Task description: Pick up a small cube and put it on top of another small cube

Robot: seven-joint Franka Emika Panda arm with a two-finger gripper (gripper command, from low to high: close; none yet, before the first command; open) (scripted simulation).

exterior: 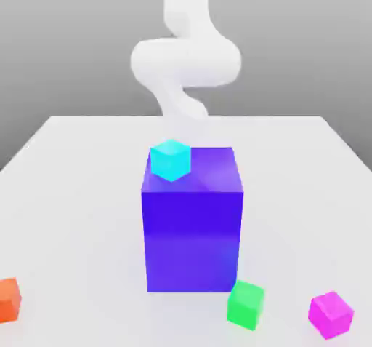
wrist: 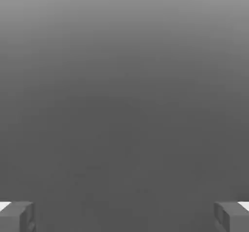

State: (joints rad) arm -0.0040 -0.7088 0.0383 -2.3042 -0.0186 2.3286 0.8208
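white tabletop (exterior: 80,193); grey backdrop (exterior: 290,40)

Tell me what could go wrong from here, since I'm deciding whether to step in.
The small cyan cube sits near an edge of the large blue-purple block, so a nudge might tip it off. The small green cube is close to that block's base, which may crowd the open gripper there.

cyan cube (exterior: 171,161): atop blue block (exterior: 192,240) | green cube (exterior: 245,305), magenta cube (exterior: 331,315), orange cube (exterior: 9,300): on table (exterior: 80,193)
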